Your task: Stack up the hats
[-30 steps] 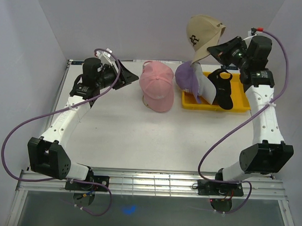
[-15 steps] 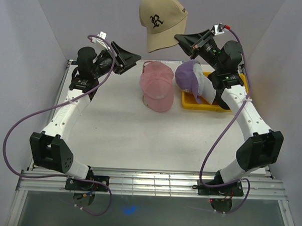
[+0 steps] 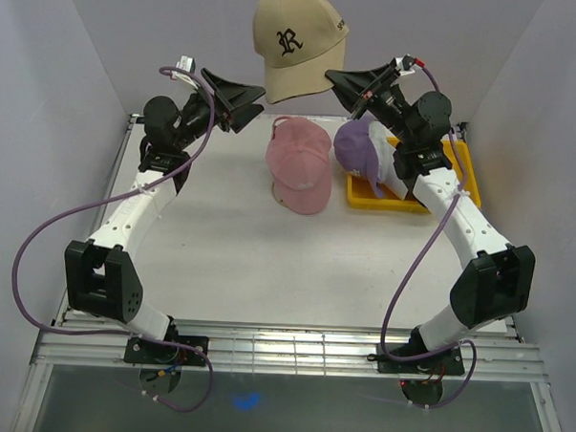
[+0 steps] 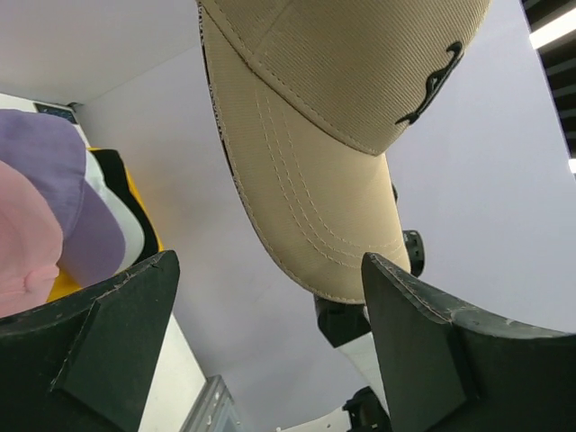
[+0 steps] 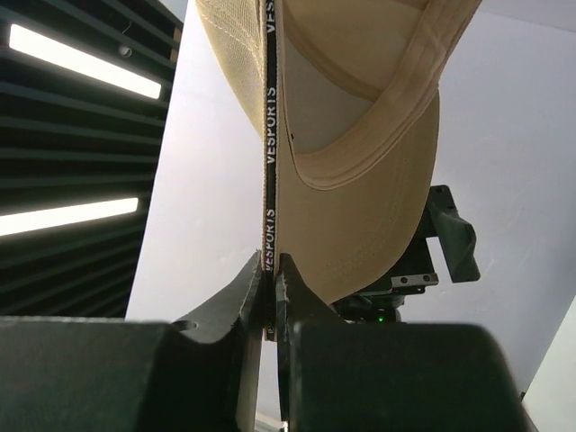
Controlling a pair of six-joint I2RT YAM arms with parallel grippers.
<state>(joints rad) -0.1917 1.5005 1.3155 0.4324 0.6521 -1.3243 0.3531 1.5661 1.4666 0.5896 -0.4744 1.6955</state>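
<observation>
Compared with a second ago, my right pincer (image 5: 271,279) has swung in from over the yellow tray (image 3: 469,170) and now holds the beige cap (image 3: 297,44) further left, up in front of the back wall (image 3: 181,30). It is clamped tight on the printed edge of the cap's brim. The crown rises above its fingers, logo towards the overhead camera, and the brim hangs down on the far side of them.

My left pincer (image 3: 247,99) has risen further above the table (image 3: 229,261) and spread its fingers wider; it stands wide open and holds nothing. In its wrist view the beige brim reaches behind the right-hand finger, with air showing only on its left. From above, the nearer fingertip looks just beside the brim's edge; I cannot tell whether they touch.

Below and between the two pincers, the pink cap (image 3: 300,164) lies where it lay before. The purple cap (image 3: 356,145) sits just under my right pincer, leaning over the tray's left edge. The black cap (image 4: 115,180) shows only as a dark strip behind the purple one, since my right arm now covers most of the tray.

There is open air between the hanging brim and the pink cap beneath it.
</observation>
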